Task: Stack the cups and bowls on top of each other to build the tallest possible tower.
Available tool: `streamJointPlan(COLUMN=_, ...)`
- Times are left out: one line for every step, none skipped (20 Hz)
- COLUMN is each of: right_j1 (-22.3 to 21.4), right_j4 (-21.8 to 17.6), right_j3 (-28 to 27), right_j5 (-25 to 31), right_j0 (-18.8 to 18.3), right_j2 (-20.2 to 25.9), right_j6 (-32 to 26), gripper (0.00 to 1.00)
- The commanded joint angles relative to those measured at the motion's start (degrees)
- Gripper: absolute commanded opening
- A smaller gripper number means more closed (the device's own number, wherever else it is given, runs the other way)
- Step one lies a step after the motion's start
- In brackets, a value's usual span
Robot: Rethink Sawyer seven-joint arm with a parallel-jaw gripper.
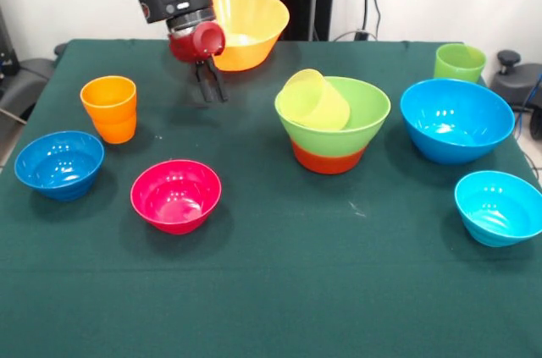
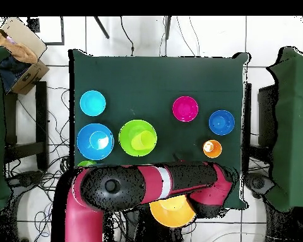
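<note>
My gripper (image 1: 211, 87) hangs open and empty a little above the table, between the orange cup (image 1: 108, 108) and the big yellow-orange bowl (image 1: 246, 28). The tower stands mid-table: the light green bowl (image 1: 360, 117) sits in the orange-red bowl (image 1: 329, 158), and the pale yellow cup (image 1: 314, 101) lies tilted inside the green bowl. The magenta bowl (image 1: 176, 195) and small dark blue bowl (image 1: 59, 164) stand apart at the front left. The big blue bowl (image 1: 457, 119), small cyan bowl (image 1: 500, 206) and light green cup (image 1: 459, 62) are at the right.
In the overhead view the red arm (image 2: 135, 187) lies across the table's near edge and partly covers the yellow-orange bowl (image 2: 173, 212) and the green cup (image 2: 86, 164). A cardboard box (image 2: 21, 53) sits off the table at the top left.
</note>
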Motion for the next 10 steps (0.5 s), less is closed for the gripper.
streamJointPlan(right_j1=-8.1, right_j4=-14.4, right_j3=-2.5, right_j5=-11.3, right_j0=-8.0, right_j2=10.5, right_j6=24.9, gripper=1.0)
streamJointPlan(right_j1=-8.5, right_j4=-14.0, right_j3=-1.9, right_j5=-11.0, right_j0=-7.9, right_j2=10.6, right_j6=23.7, gripper=1.0)
streamJointPlan(right_j1=-9.0, right_j4=-14.3, right_j3=-1.5, right_j5=-10.7, right_j0=-7.8, right_j2=10.7, right_j6=23.5, gripper=1.0)
streamJointPlan(right_j1=-10.0, right_j4=-14.7, right_j3=-0.7, right_j5=-11.0, right_j0=-7.5, right_j2=10.9, right_j6=23.5, gripper=1.0)
streamJointPlan(right_j1=-10.8, right_j4=-15.2, right_j3=-0.1, right_j5=-11.1, right_j0=-7.3, right_j2=10.8, right_j6=23.3, gripper=1.0)
streamJointPlan(right_j1=-11.6, right_j4=-15.6, right_j3=0.5, right_j5=-11.1, right_j0=-6.9, right_j2=10.7, right_j6=23.3, gripper=1.0)
streamJointPlan(right_j1=-12.2, right_j4=-16.0, right_j3=0.7, right_j5=-11.0, right_j0=-6.8, right_j2=10.6, right_j6=23.7, gripper=1.0)
streamJointPlan(right_j1=-12.9, right_j4=-16.4, right_j3=1.1, right_j5=-11.0, right_j0=-6.3, right_j2=10.5, right_j6=24.1, gripper=1.0)
streamJointPlan(right_j1=-13.6, right_j4=-17.0, right_j3=1.2, right_j5=-10.9, right_j0=-5.9, right_j2=10.1, right_j6=25.5, gripper=1.0)
streamJointPlan(right_j1=-14.3, right_j4=-17.5, right_j3=1.3, right_j5=-10.5, right_j0=-5.2, right_j2=10.0, right_j6=26.7, gripper=1.0)
